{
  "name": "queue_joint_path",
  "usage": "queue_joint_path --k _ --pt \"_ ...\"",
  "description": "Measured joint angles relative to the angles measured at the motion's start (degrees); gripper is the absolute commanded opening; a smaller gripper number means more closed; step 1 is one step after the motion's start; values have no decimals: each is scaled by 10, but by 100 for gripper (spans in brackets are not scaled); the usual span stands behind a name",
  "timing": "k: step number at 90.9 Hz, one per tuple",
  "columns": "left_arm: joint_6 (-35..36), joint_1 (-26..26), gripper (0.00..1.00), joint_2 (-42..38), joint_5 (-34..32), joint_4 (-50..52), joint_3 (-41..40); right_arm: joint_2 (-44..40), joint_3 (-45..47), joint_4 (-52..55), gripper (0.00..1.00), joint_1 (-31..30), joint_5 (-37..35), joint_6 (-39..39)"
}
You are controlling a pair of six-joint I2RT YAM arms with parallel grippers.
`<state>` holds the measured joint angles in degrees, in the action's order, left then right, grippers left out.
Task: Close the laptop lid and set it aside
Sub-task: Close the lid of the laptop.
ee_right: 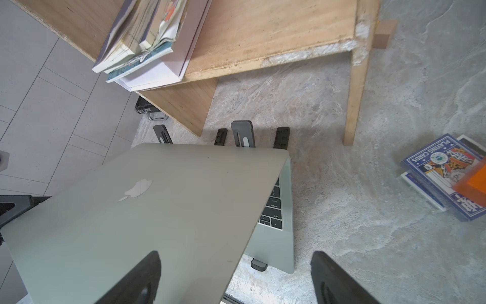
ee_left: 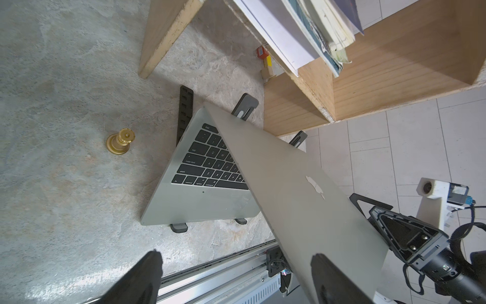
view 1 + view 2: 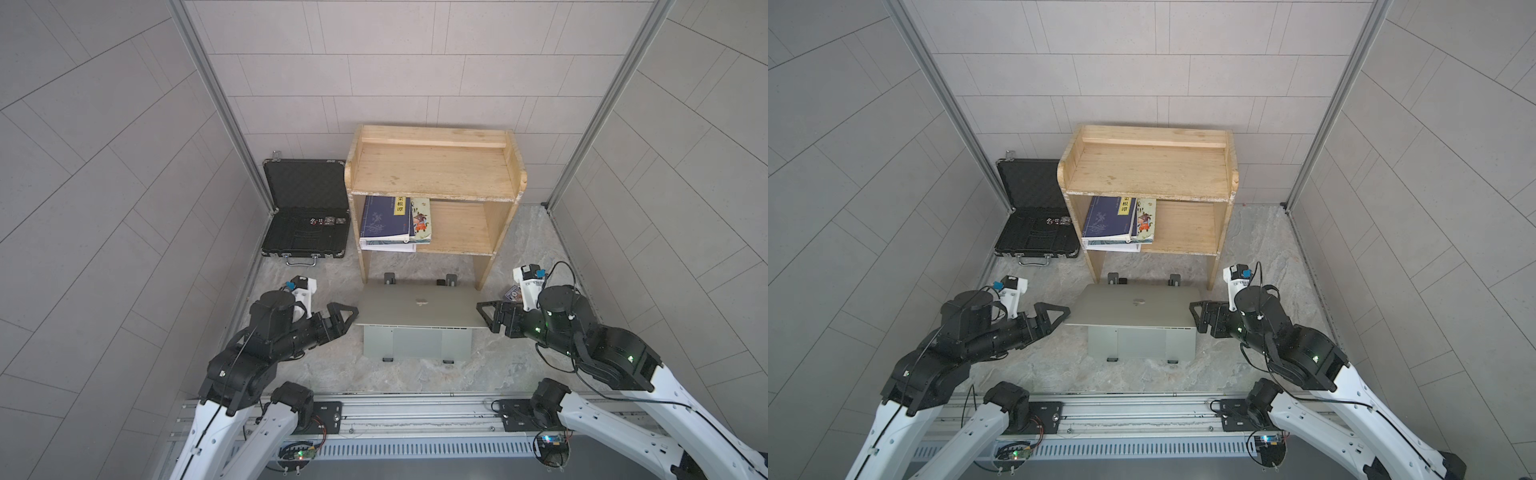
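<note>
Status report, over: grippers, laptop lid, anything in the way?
Left gripper open, astride laptop lid's left edge; right gripper open, astride its right. Lid half open, not shut. Brass piece left of laptop, card box right.

The wooden shelf (image 3: 432, 174) stands close behind the laptop lid (image 3: 419, 307), while the near tabletop (image 3: 332, 374) lies bare

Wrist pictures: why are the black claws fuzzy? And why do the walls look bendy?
Left wrist view: the left gripper, too near the lens, blurs; the laptop is sharp. Right wrist view: right gripper blurs likewise. Both top views: a wide lens bows the wall lines.
</note>
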<state>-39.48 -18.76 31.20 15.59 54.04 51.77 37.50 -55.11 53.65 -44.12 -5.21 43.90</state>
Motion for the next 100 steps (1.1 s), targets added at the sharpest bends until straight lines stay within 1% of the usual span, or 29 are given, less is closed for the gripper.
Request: queue_joint_path --k 51,75,100 --pt "-1 0 89 -71 -2 44 -53 -30 57 19 92 -14 3 18" --pt "-1 0 89 -79 1 72 -74 -51 72 10 92 -17 2 30" --pt "-1 0 89 -95 -12 92 -73 -65 94 4 92 -19 3 37"
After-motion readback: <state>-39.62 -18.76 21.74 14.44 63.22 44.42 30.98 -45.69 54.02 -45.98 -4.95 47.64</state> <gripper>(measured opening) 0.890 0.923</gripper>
